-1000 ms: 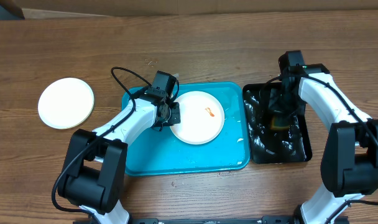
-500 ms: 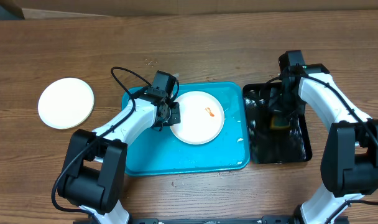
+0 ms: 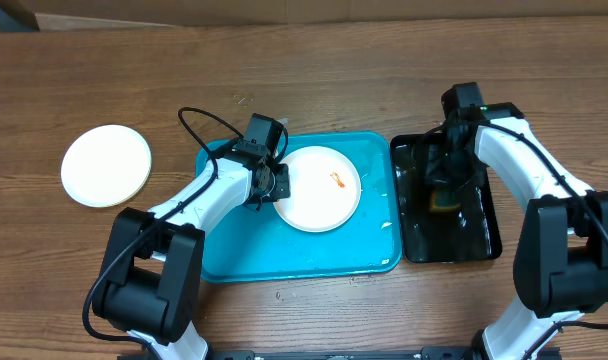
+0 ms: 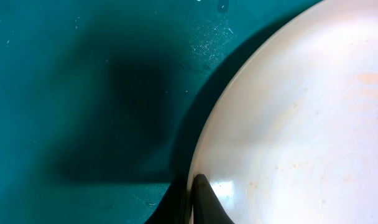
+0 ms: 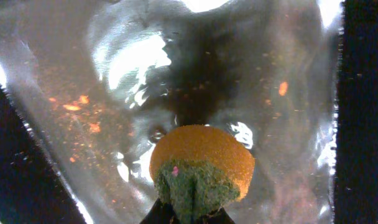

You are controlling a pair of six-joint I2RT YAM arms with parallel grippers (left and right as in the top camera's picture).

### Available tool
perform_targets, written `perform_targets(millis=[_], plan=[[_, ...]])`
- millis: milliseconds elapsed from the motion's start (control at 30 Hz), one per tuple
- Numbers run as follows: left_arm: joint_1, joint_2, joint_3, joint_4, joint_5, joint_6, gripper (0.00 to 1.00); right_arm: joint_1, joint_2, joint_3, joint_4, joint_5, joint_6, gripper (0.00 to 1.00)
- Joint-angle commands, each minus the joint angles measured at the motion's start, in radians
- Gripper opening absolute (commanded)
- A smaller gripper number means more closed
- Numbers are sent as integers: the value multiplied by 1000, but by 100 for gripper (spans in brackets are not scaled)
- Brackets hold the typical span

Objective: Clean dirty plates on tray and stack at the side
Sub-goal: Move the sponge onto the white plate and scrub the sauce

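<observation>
The dirty plate (image 3: 321, 188) is lying in the far middle of the tray (image 3: 234, 255), and the left gripper (image 3: 277, 186) is pinching its left rim with the fingers almost together, so this arm is already on it. Its orange-red smear (image 3: 337, 180) is sitting to the left of the right gripper (image 3: 445, 192), which is squeezing a sponge (image 5: 201, 163) over the water of the black tray (image 3: 484, 235); I judge the sponge is needing to travel left. Compared with a second ago, the plate is staying in place, while the right wrist is shifting slightly left.
</observation>
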Motion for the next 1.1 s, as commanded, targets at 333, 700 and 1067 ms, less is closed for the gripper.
perform_targets(millis=[333,700,1067], plan=[[2,9,-11,19,73,24,4,14,-20,129,-133,68,-50,4],[2,9,-11,18,71,24,4,49,-21,219,-131,-156,-107,4],[2,9,-11,16,70,24,4,336,-19,235,22,-64,-102,4]])
